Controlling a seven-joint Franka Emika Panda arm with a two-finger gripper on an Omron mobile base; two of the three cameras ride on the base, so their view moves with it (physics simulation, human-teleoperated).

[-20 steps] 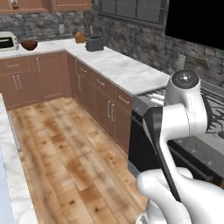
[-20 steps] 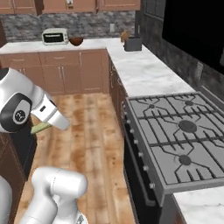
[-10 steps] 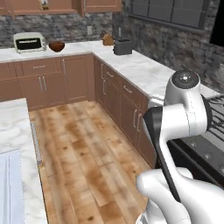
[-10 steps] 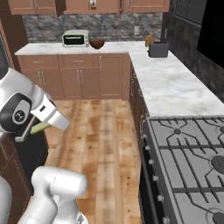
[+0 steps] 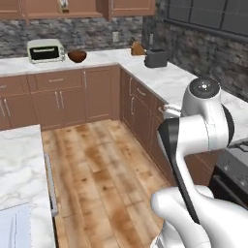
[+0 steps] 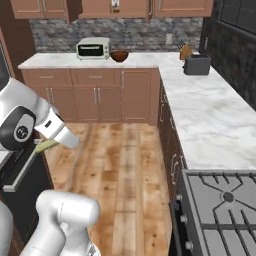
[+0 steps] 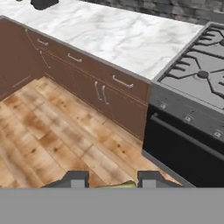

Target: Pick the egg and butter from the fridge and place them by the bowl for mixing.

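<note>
Our claw (image 7: 109, 183) is clamped on a pale yellow-green block (image 7: 117, 185), which we take to be the butter, pinched between the two tips and carried low over the wooden floor (image 7: 52, 140). We hold it tight because the bowl (image 6: 119, 56) is well away, on the far worktop (image 6: 145, 60), just beside the toaster oven (image 6: 93, 48), its right side free.
</note>
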